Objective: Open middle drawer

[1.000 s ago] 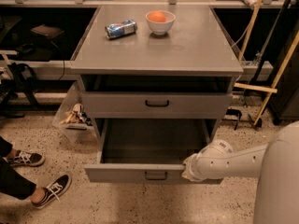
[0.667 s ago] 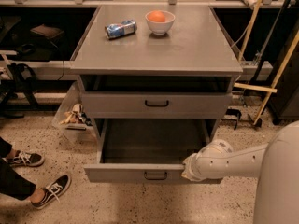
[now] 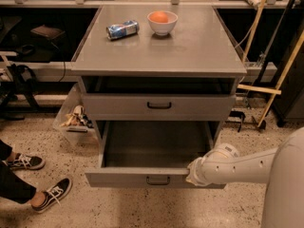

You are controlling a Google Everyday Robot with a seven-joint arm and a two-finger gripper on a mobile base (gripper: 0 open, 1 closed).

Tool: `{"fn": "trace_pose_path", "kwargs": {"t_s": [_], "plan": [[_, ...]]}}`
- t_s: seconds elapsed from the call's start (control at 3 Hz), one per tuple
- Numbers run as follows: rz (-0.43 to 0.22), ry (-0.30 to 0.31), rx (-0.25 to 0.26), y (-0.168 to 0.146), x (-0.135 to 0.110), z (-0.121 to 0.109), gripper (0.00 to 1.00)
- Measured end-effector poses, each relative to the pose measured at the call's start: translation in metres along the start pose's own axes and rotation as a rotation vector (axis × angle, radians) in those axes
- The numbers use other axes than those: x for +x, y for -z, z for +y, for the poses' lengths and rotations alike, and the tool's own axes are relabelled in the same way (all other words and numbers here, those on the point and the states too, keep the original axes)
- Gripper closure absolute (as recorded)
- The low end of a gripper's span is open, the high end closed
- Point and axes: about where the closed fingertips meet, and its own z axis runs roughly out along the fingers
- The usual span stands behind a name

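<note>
The gripper (image 3: 193, 173) is low, at the open bottom drawer (image 3: 118, 178). I cannot tell if it is open. The middle drawer (image 3: 114, 107) is shut, with its handle (image 3: 159, 105) at eleven o'clock.

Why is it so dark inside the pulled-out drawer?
In the camera view, light falls from above: the cabinet top looks bright, but it and the upper drawer shade the back of the middle drawer; the robot's hand, at that drawer's front right corner, is well lit.
</note>
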Motion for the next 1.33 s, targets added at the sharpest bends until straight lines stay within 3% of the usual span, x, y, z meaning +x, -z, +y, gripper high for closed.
{"fn": "trace_pose_path", "kwargs": {"t_s": [1.33], "plan": [[-0.005, -0.004, 0.007, 0.0073, 0.0074, 0.0085, 1.0]]}}
